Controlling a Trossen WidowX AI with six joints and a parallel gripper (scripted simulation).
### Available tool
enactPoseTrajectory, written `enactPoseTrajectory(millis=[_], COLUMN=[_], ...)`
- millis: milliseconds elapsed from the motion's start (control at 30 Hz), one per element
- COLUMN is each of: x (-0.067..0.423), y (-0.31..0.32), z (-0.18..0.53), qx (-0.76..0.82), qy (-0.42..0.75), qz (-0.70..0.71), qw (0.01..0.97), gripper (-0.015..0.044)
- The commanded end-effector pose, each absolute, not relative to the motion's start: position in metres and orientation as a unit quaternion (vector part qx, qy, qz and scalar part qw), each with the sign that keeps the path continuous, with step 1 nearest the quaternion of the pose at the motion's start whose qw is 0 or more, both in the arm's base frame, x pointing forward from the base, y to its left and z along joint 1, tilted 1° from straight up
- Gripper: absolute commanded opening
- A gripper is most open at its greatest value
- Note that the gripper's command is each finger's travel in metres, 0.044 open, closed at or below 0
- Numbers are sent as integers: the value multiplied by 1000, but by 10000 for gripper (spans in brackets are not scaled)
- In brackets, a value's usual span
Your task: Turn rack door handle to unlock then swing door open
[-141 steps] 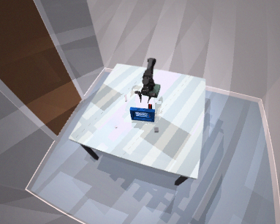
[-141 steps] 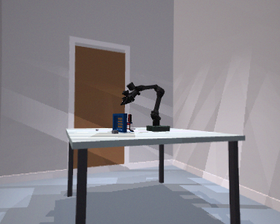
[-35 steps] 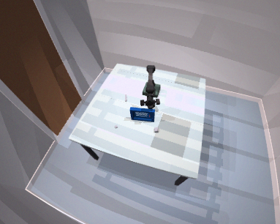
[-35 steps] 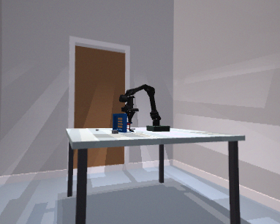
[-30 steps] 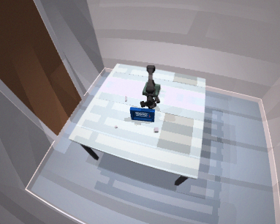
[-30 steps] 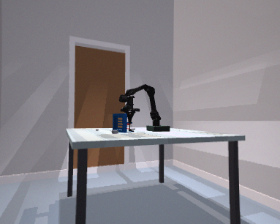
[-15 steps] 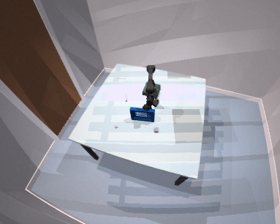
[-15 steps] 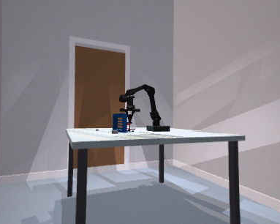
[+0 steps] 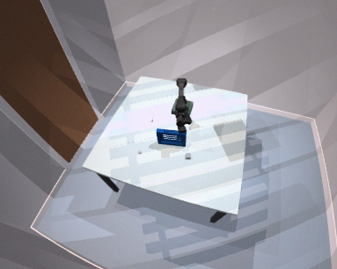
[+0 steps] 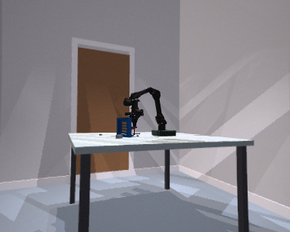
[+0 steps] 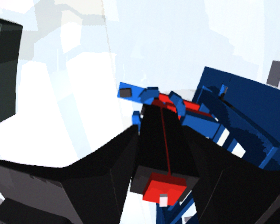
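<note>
The blue rack [image 9: 171, 137] [image 10: 119, 128] stands upright on the table [image 9: 120, 149] [image 10: 202, 142]; part of its dark blue body [image 11: 246, 112] shows at the right of the wrist view. My gripper [image 9: 182, 129] [image 10: 135, 124] [image 11: 159, 131] points down beside the rack and is shut on the upright handle. The handle [image 11: 164, 189] is black with a red top and a thin red line along it, between both fingers. A blue and red latch bar [image 11: 131, 92] shows beyond the handle, slanted relative to the rack body. The fingers hide part of the door, and its exact opening angle cannot be told.
A small grey block [image 9: 188, 156] [image 10: 119, 136] [image 11: 277, 74] stands near the rack. A smaller piece [image 9: 139, 152] [image 10: 101, 134] lies farther off. A tiny upright piece [image 9: 151, 119] also stands on the table. The arm's dark green base [image 9: 176, 108] [image 10: 163, 133] [image 11: 3, 70] is behind the gripper.
</note>
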State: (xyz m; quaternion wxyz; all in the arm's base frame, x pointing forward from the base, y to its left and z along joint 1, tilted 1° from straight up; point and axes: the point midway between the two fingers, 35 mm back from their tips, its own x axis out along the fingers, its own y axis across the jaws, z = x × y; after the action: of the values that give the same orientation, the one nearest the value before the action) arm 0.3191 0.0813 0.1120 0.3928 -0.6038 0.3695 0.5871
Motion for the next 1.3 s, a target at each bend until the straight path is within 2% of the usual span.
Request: enactPoseTrajectory(millis=[0, 233, 567, 600, 1267], x=[320, 320, 320, 320, 320], y=[81, 81, 81, 81, 81], z=[112, 112, 112, 112, 112], qx=[-620, -620, -620, -620, -394], qy=[346, 346, 346, 346, 575], qz=[600, 600, 600, 600, 385], qw=[368, 368, 368, 368, 604], gripper=[28, 28, 291, 300, 300])
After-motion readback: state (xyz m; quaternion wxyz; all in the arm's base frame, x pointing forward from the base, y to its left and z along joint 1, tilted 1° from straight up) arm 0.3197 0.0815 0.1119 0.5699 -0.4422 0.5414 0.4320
